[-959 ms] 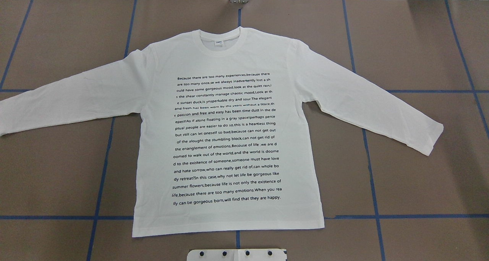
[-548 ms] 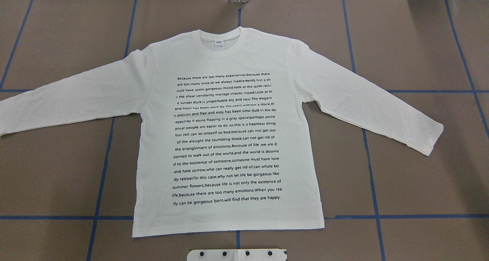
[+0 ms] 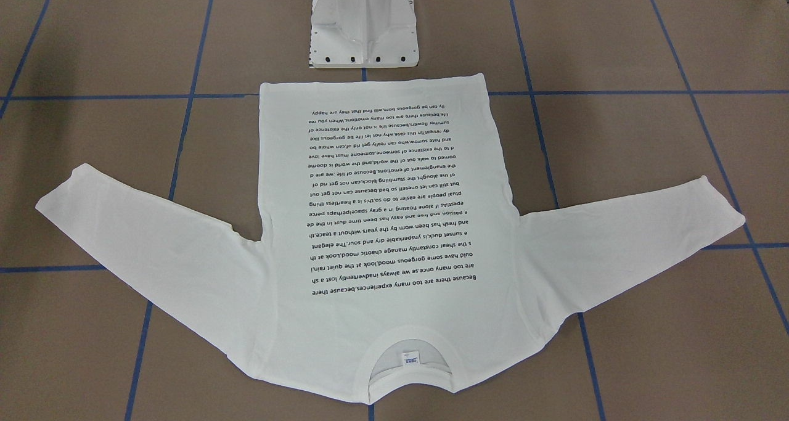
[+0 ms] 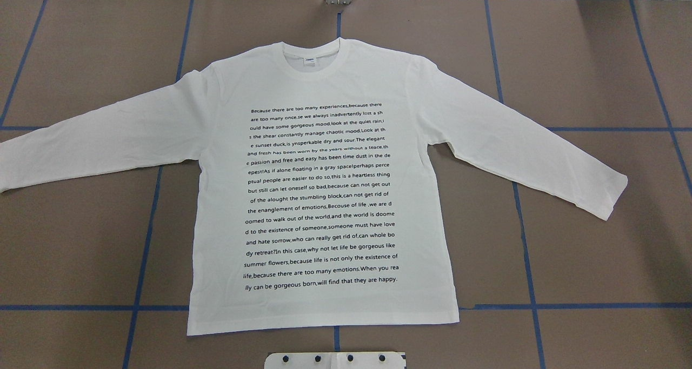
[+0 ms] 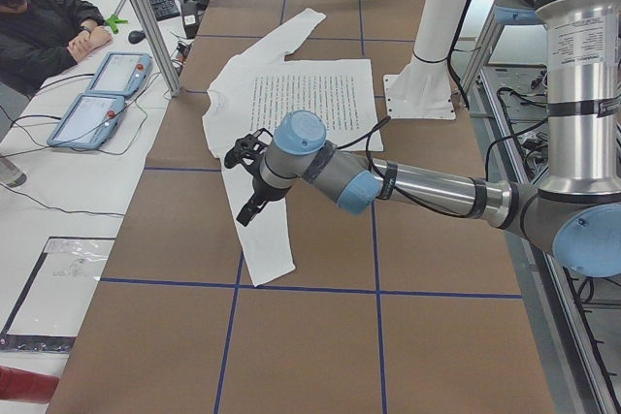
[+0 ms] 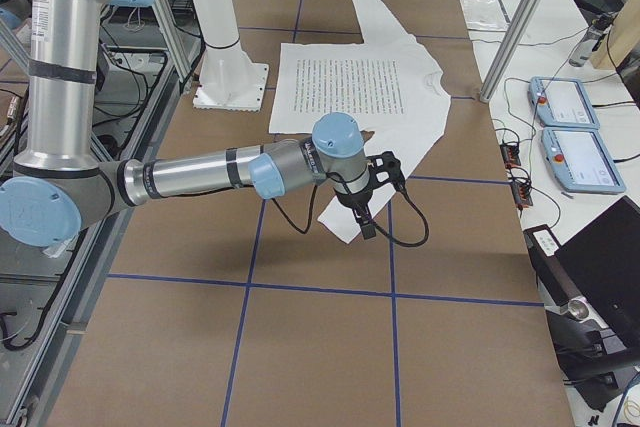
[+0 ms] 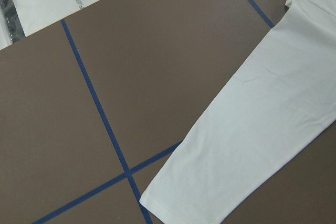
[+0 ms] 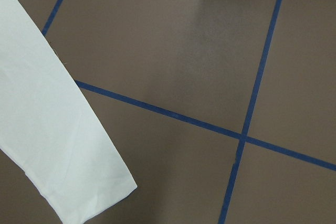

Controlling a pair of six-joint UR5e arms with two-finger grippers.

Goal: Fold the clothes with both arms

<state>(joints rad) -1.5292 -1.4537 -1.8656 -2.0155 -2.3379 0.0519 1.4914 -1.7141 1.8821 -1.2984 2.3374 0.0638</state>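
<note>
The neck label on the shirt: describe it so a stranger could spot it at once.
On the brown table with blue tape lines, a white long-sleeved shirt lies flat. Go to its round neckline, the end away from the white robot base. The label is the small white tag with tiny dark marks inside that collar, unlike the big block of black text.

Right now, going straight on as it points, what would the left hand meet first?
Probably the T-shirt sleeve, near its end; the left hand points down over it, though depth is unclear.
</note>
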